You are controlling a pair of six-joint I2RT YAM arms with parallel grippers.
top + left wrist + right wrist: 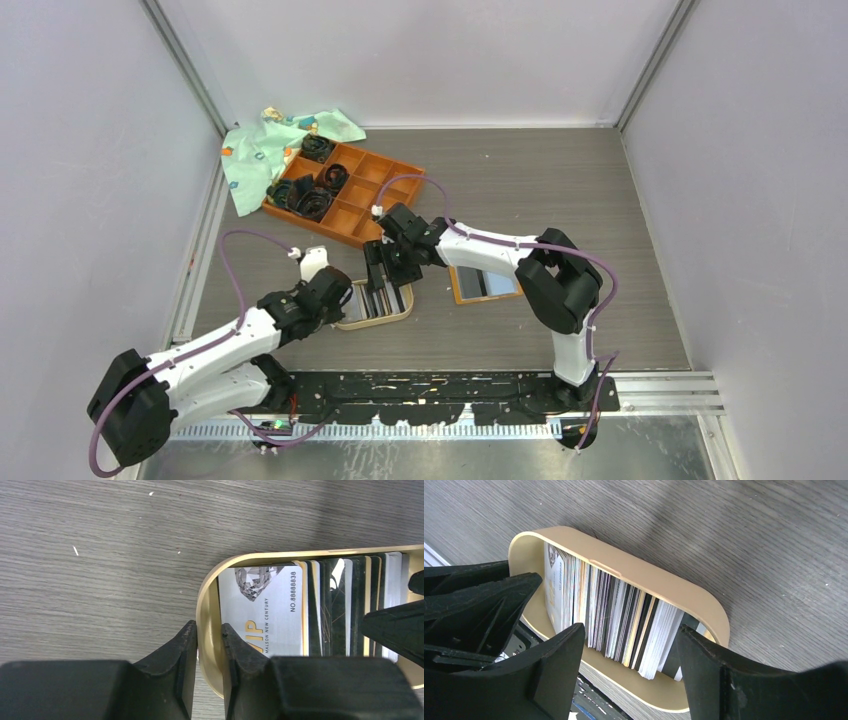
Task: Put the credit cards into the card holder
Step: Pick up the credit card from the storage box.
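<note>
Left gripper [208,627]: closing on the 9 o'clock end of the oval dish [240,560], with 1 finger outside its wall and 1 inside. This will likely pin the dish so it cannot slide.
Right gripper [630,630]: open wide and holding nothing. Its jaws stand either side of the card stack, seemingly poised to pinch 1 card out.
Credit cards [619,610]: packed on edge in the dish, so their top edges are up for gripping.
Card holder [485,285]: lying open on the table at 3 o'clock from the dish, near but apart, with its grey pockets facing up.
Top view only: shows the card holder, and the compartment tray [345,195] at 12 o'clock.
Left wrist only: shows the front card's "VIP" print and the fingers astride the rim.
Right wrist only: shows the jaw spread across the stack.
</note>
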